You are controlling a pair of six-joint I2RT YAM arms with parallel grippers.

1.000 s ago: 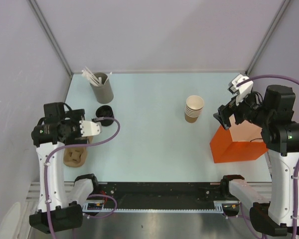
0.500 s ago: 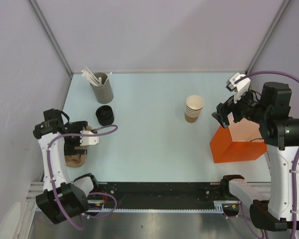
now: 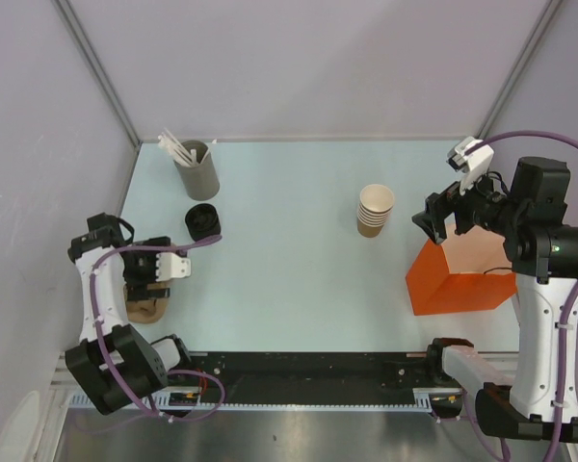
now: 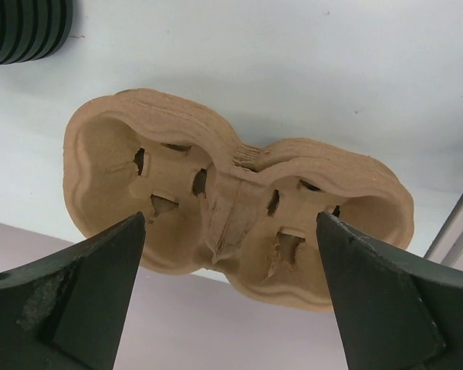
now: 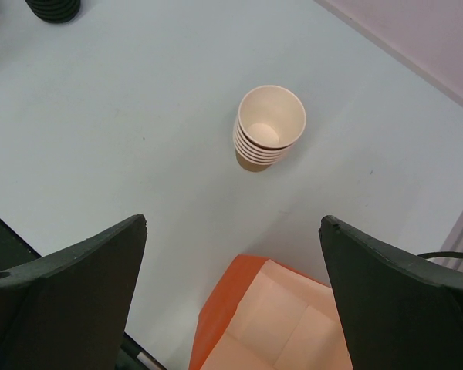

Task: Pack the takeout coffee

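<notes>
Pale worktop (image 3: 299, 192) between grey walls shows no finished coffee. No lidded cup appears in any view, so its heading and long axis cannot be told. The cups (image 3: 375, 210), at 2 o'clock, stand upright with mouths up, and the lids (image 3: 202, 221) sit at 9 o'clock. Over the last second the left end effector (image 3: 162, 269) has dropped from beside the lids to hang wide open over the carrier (image 4: 239, 166) at 8 o'clock, probably to fetch it first. Right end effector (image 3: 441, 214), also wide, hovers above the bag (image 3: 458, 284) at 4 o'clock.
</notes>
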